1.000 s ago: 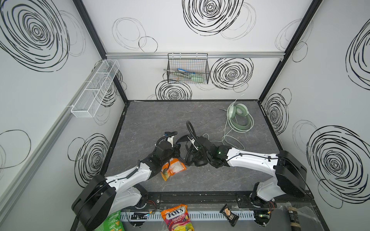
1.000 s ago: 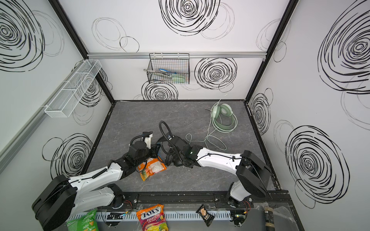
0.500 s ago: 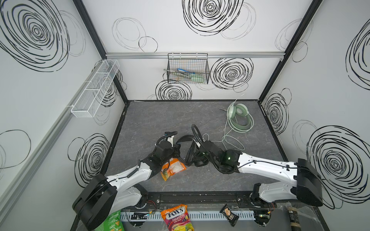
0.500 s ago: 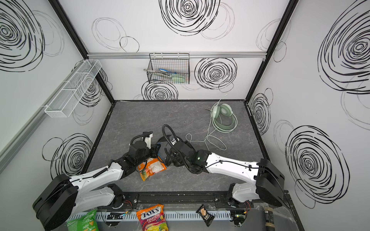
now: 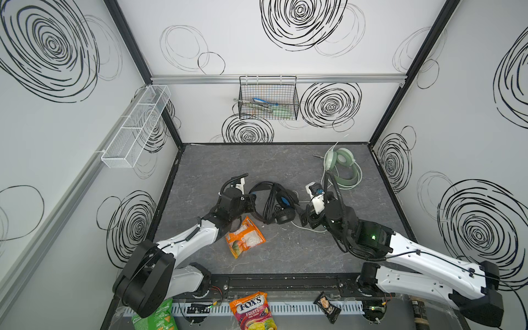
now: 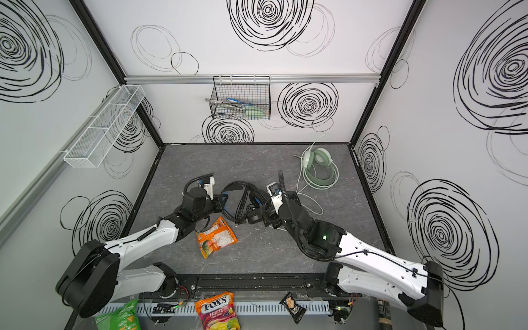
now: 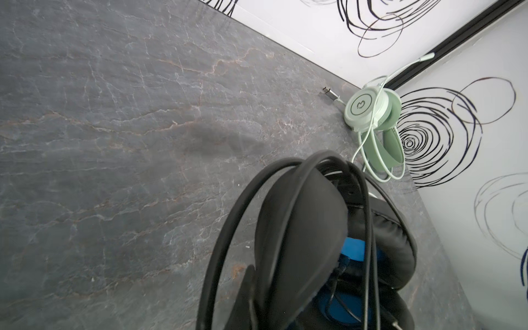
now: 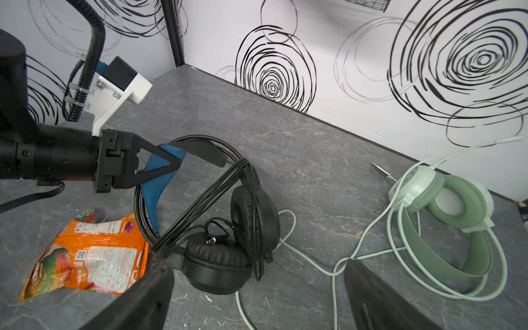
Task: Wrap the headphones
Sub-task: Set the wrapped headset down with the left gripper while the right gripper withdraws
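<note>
While our left gripper (image 8: pixel 175 167) pinches the black headphones (image 8: pixel 217 265) by their blue band (image 8: pixel 155 197) | padded round cups (image 8: pixel 243 211), cable (image 8: pixel 200 205) looped | our right gripper (image 8: pixel 257 271) splayed wide.

"FOX'S FRUITS" on the candy bag (image 5: pixel 253 311) below the front rail (image 5: pixel 285 283)

Black headphones (image 8: pixel 228 257) with blue inner band; mint-green headphones (image 8: pixel 445 205) with whitish-green cable; orange snack bag (image 8: pixel 94 257); grey, pale-veined tabletop (image 5: pixel 257 163); white walls (image 5: pixel 285 57) scrawled with black spirals.
</note>
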Controlling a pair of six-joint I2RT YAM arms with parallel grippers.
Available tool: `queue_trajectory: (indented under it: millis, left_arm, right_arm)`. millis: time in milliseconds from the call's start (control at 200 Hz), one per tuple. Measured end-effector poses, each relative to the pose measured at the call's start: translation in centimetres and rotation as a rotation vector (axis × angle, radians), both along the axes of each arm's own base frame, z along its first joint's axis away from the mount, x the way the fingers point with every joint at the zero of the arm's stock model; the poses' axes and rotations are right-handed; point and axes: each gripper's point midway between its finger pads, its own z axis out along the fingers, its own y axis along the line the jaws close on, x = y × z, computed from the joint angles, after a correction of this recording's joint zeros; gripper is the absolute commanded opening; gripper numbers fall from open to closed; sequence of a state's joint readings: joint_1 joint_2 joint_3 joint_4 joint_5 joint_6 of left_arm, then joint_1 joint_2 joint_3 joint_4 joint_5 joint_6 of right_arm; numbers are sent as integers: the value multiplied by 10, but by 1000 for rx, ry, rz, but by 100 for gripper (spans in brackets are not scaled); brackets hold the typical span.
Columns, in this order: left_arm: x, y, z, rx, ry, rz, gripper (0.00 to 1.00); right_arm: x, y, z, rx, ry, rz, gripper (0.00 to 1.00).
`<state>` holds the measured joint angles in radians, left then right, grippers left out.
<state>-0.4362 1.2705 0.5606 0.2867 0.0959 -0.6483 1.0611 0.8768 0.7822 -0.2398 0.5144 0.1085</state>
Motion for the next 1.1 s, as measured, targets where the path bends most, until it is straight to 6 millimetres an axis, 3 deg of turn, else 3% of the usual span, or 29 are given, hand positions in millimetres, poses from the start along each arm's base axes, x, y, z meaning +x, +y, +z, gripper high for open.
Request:
queue_trajectory:
  millis: [220, 560, 855, 1101]
  left_arm:
    - [44, 9, 6, -57, 28, 37, 0]
    - [130, 26, -15, -110, 88, 88, 0]
    - [201, 31, -24, -142, 91, 79, 0]
    - [239, 36, -42, -144, 110, 52, 0]
  right_arm:
    - [9, -8, -4, 41, 3, -3, 97]
    - [15, -17, -14, 84, 15, 13, 97]
    - [18, -21, -12, 111, 14, 14, 97]
    - [18, -24, -14, 114, 16, 14, 97]
